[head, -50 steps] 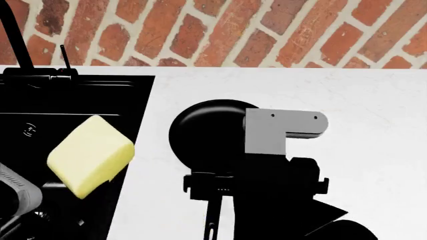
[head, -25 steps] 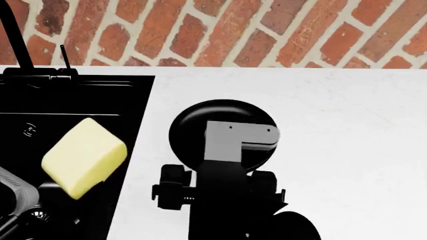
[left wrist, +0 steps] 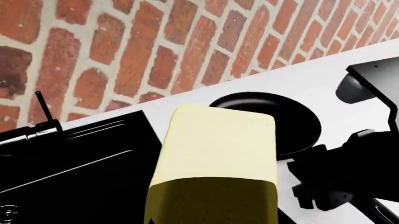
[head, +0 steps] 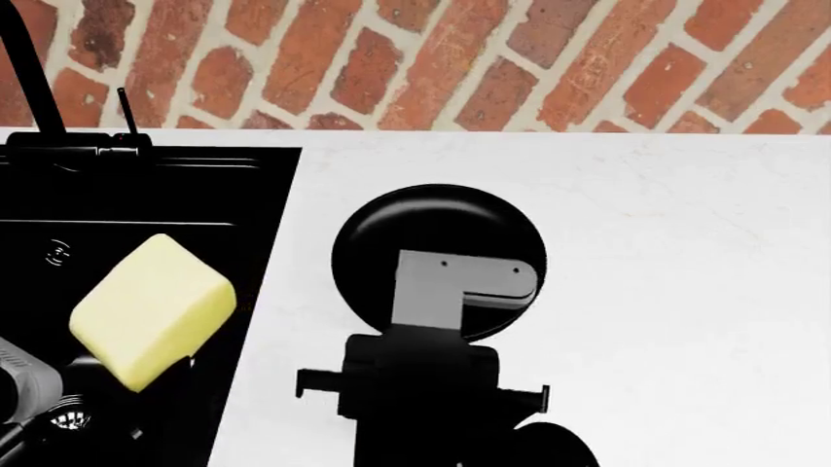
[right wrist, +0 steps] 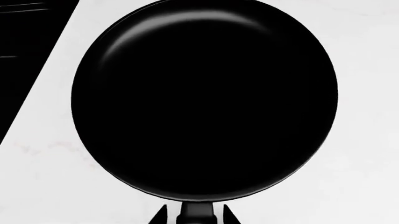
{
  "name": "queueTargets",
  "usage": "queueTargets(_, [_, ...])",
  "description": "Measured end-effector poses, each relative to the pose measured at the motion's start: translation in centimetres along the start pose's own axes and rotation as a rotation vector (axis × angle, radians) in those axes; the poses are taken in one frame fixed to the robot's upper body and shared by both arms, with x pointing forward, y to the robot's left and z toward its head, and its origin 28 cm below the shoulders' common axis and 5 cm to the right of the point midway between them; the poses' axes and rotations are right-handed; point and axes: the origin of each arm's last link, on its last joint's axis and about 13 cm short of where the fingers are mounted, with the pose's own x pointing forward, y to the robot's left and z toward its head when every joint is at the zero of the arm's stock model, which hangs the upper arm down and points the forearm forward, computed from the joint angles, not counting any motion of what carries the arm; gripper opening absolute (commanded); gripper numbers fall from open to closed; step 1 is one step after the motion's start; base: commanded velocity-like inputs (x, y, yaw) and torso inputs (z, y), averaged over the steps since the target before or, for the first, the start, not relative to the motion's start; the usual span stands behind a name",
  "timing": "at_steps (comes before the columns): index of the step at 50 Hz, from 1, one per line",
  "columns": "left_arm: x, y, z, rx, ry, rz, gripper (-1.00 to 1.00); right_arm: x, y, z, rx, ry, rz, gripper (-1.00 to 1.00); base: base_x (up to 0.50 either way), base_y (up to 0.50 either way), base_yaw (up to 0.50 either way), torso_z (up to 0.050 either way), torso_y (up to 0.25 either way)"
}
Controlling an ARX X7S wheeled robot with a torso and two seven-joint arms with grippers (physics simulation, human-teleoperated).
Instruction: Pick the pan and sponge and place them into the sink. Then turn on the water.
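The black pan (head: 438, 233) lies on the white counter to the right of the sink (head: 143, 190). Its handle (right wrist: 198, 213) points toward me and is hidden under my right arm (head: 435, 389) in the head view. In the right wrist view the pan (right wrist: 206, 98) fills the frame, and my right gripper (right wrist: 194, 217) is open, with one fingertip on each side of the handle base and a gap on both sides. My left gripper (head: 120, 377) is shut on the lower end of the pale yellow sponge (head: 154, 306), which hangs tilted over the black basin. The sponge (left wrist: 215, 154) hides the left fingers.
The black faucet (head: 26, 68) and a thin upright lever (head: 126, 112) stand at the sink's back edge, by the brick wall (head: 454, 58). A round drain mark (head: 56, 255) shows in the basin. White counter (head: 688, 292) stretches right of the pan.
My right arm has swung left and settled over the pan's handle. The left gripper has carried the sponge slightly left and lower over the sink.
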Motion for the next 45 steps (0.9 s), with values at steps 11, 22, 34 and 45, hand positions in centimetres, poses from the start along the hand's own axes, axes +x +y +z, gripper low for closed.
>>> queueTargets(11, [0.3,-0.2,0.0,0.001,0.002,-0.003,-1.0,-0.5,-0.4,0.0,-0.014,-0.035,0.015,-1.0,0.0,0.0,0.0,0.0,0.0])
queueTargets(22, [0.5,-0.3,0.0,0.0,0.003,-0.001,-1.0,-1.3,-2.3,1.4,-0.09,-0.139,0.118,-1.0,0.0,0.0,0.0,0.0,0.001])
queueTargets(34, [0.5,0.0,0.1,-0.001,0.003,0.008,-1.0,-1.6,-6.5,3.7,-0.252,-0.218,0.177,-1.0,0.0,0.0,0.0,0.0,0.002])
queueTargets(45, [0.7,0.0,0.0,-0.008,0.005,0.013,-1.0,-1.5,-10.4,4.0,-0.31,-0.29,0.241,-1.0,0.0,0.0,0.0,0.0,0.002])
